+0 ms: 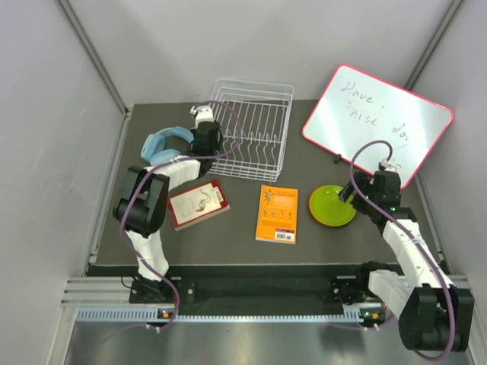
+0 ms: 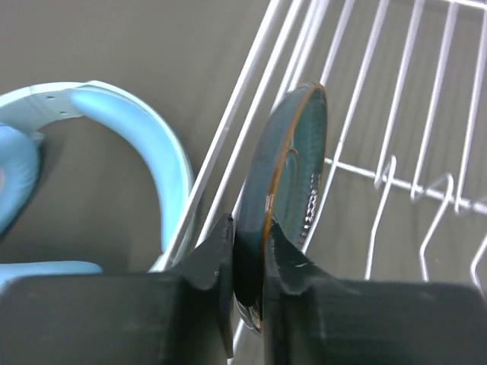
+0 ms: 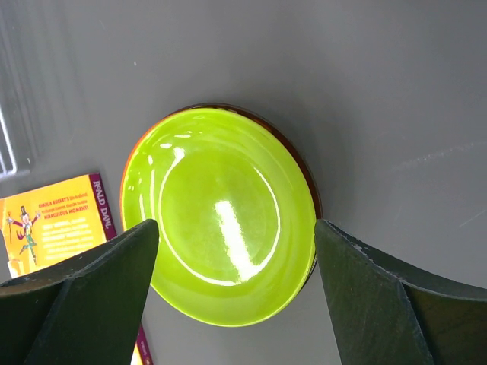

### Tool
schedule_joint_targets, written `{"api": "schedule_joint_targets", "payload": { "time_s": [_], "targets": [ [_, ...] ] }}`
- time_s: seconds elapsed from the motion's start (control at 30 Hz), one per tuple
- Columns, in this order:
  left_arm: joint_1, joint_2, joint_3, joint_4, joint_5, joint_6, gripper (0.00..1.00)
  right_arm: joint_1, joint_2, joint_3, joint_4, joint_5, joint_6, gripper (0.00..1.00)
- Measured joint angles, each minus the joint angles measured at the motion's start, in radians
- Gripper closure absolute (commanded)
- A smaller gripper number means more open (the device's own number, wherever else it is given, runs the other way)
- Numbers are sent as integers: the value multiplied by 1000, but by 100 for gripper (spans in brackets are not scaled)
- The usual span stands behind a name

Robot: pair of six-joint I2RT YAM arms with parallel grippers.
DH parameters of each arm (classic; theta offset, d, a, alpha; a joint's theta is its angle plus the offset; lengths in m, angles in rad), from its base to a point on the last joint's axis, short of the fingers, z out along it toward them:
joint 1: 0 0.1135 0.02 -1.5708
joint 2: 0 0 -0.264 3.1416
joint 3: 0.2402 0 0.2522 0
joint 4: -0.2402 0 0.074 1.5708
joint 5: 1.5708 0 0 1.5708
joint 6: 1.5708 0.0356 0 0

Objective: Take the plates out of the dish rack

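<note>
At the back-left of the tabletop, padded blue headphones (image 1: 167, 143) lie beside the white wire dish rack (image 1: 255, 129). At the rack's left end the left gripper (image 2: 247, 243) is clamped on the rim of the glossy teal plate (image 2: 293, 175), which stands on edge. Toward the right edge, the shiny lime plate (image 3: 221, 217) lies flat, face up. The right gripper (image 3: 236, 224) hangs above it, jaws wide and holding nothing.

Lower rim of the teal plate (image 2: 293, 175) hidden between the left jaws; headphones (image 2: 152, 137) left of them blurred, cut by the frame; rack (image 2: 236, 99) cut off above; book (image 3: 53, 228) partly behind the right jaws; beneath the lime plate (image 3: 221, 213), only a dark rim (image 3: 303, 169) shows.
</note>
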Motion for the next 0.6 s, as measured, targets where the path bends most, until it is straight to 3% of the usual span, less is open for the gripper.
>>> {"api": "schedule_joint_targets", "payload": {
  "time_s": [0.33,0.6],
  "targets": [
    [-28,0,0,5,2,19,100,0,0,-6,0,0,-6,17],
    [-151,-2,-3,105,-266,256,100,0,-60,-6,-15,4,-7,16]
  ]
}}
